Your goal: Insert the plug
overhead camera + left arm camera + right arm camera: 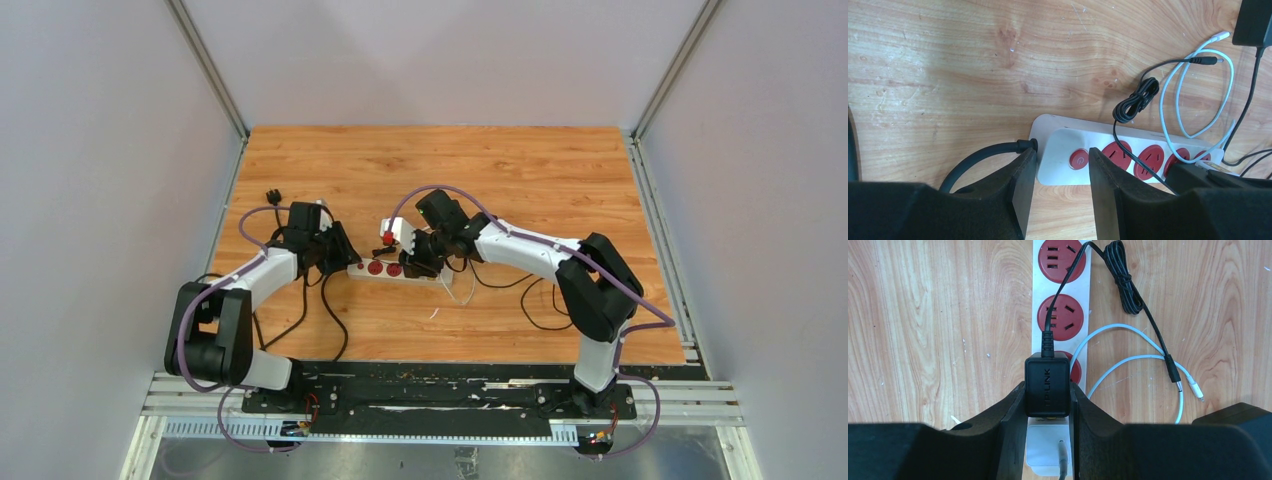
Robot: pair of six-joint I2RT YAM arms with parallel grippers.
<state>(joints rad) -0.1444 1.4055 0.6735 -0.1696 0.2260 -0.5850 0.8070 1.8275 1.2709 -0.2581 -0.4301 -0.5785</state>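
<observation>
A white power strip (385, 270) with red sockets lies on the wooden table. My right gripper (1048, 400) is shut on a black TP-LINK plug adapter (1047, 385), held over the strip (1060, 295) and covering most of a red socket (1076, 371); a bit of brass prong shows under it. Two free red sockets (1060, 317) lie beyond it. My left gripper (1063, 160) is open, with its jaws astride the strip's cord end (1063, 145), around the red power button (1078, 159). In the top view the grippers sit at the strip's left (340, 250) and right (420, 255).
A white adapter (1048, 445) sits on the strip under my right fingers. A bundled black barrel-jack cable (1120, 280) and a looped white cable (1128, 360) lie beside the strip. A loose black connector (272, 196) lies at the far left. Grey walls enclose the table.
</observation>
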